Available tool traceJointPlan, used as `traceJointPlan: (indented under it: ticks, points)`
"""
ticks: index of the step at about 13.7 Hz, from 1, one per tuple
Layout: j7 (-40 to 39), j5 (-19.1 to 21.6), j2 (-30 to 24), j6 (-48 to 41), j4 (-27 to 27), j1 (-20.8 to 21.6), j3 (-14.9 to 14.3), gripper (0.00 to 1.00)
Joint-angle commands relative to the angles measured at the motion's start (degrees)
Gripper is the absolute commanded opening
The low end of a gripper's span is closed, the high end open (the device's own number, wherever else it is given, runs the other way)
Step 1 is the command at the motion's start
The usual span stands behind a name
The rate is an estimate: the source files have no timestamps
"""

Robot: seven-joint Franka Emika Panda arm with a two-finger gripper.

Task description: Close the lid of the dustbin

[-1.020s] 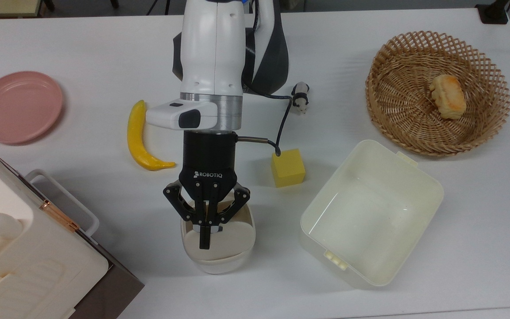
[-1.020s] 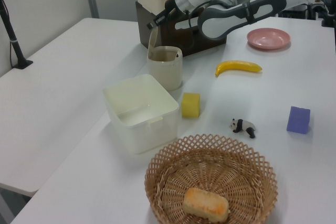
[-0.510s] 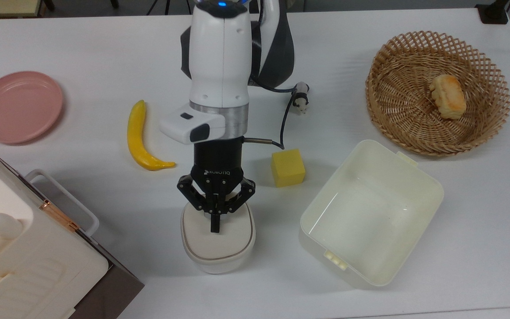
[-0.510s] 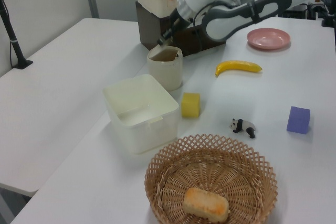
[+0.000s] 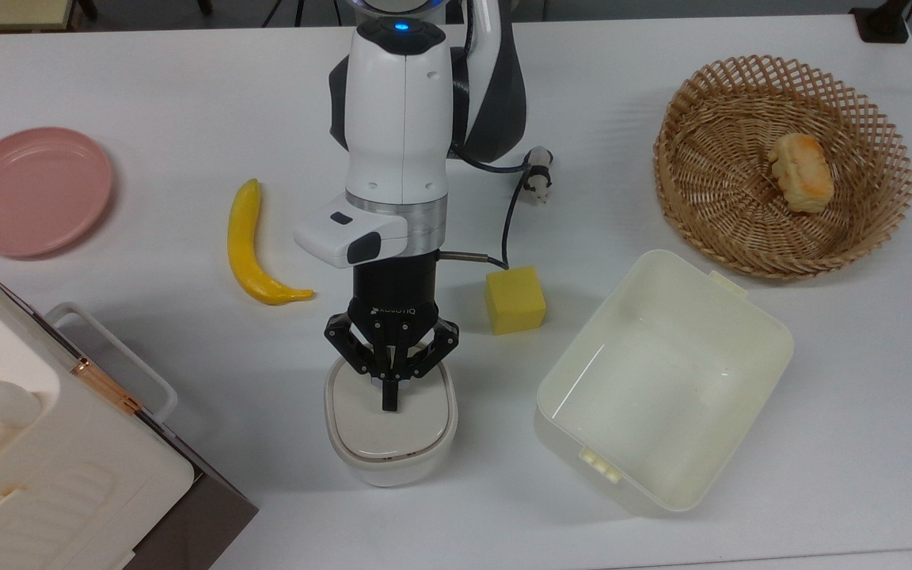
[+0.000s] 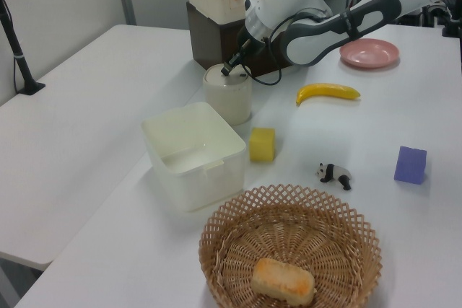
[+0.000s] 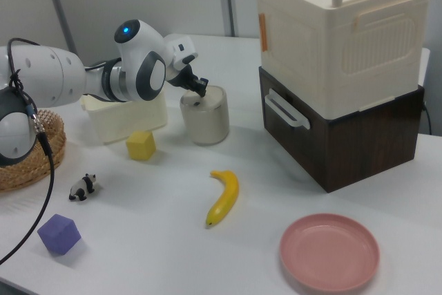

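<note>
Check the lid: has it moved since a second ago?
Yes. The lid has swung down flat onto the dustbin, whose base stays beside the yellow cube in the top view.

A white worktop (image 5: 147, 71) carries everything. In the top view, a pink plate (image 5: 32, 190) sits at the left edge, a banana (image 5: 252, 249) left of centre, and a wicker basket (image 5: 782, 165) at the upper right. The cream tub (image 5: 662, 380) is at lower right, a yellow cube (image 5: 514, 299) beside it, and the dustbin (image 5: 390, 419) at lower centre. A dark box (image 7: 345, 136) with what seems a cream case stacked on it fills the lower left. A panda figure (image 6: 335, 174) and purple block (image 6: 410, 164) lie right of centre in the left view.
</note>
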Motion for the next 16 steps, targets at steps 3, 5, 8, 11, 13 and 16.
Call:
traceJointPlan:
  ticks: [3,5,8,11,13,16]
  points:
    - [0.9,1.2,-4.3,-1.0,-4.2,0.7,0.1,0.0]
    - [0.6,1.4,-4.2,-1.0,-4.3,0.7,0.1,0.0]
    - [0.4,1.3,-3.7,-1.0,-4.6,0.8,0.1,0.0]
    - [0.2,1.1,-2.7,-1.0,-5.6,1.0,0.1,0.0]
    - [0.1,0.7,-2.2,-1.0,-5.6,0.9,0.1,0.0]
    - [0.3,0.7,-1.7,-1.0,-5.5,1.1,0.1,0.0]
